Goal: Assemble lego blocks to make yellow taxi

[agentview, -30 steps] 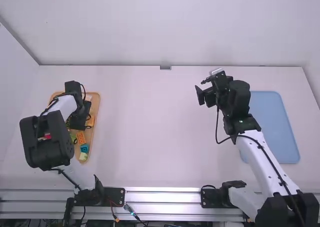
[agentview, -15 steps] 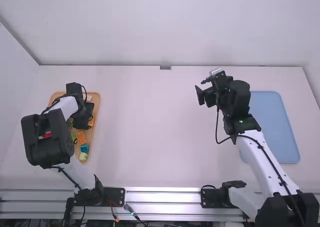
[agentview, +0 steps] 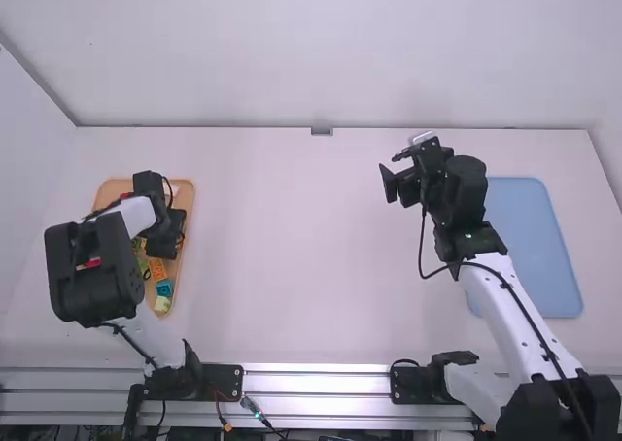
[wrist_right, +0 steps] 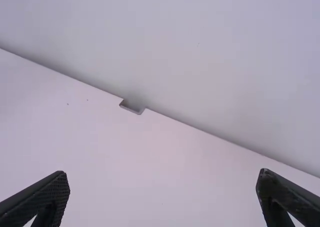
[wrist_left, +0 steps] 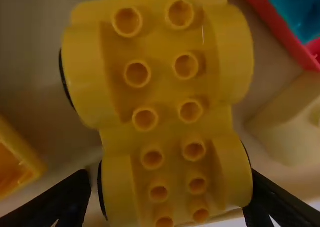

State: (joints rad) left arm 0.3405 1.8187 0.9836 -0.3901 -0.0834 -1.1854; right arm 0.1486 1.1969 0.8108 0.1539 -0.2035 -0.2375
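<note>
In the high view my left gripper (agentview: 163,237) is over the wooden tray (agentview: 187,193) at the left, fingertips hidden beneath the arm. From the left wrist, my left gripper (wrist_left: 168,181) stands open, one finger on each side of the lower end of a yellow car base (wrist_left: 162,107). The base shows its hollow tubes and rounded wheel arches; dark wheel edges show at its sides. A gap separates it from one finger; contact with the other is unclear. My right gripper (agentview: 394,170) is held above the table's right half; from its wrist, the right gripper (wrist_right: 163,173) is open, holding nothing.
Orange (agentview: 158,269), blue (agentview: 164,288) and pale yellow (agentview: 162,305) blocks lie near the tray's front. Close to the car base are a red piece (wrist_left: 280,29) and a pale block (wrist_left: 287,124). A blue mat (agentview: 535,247) lies right of the right arm.
In the high view the left gripper has shifted toward the camera and slightly right over the tray. The right arm has kept still.
</note>
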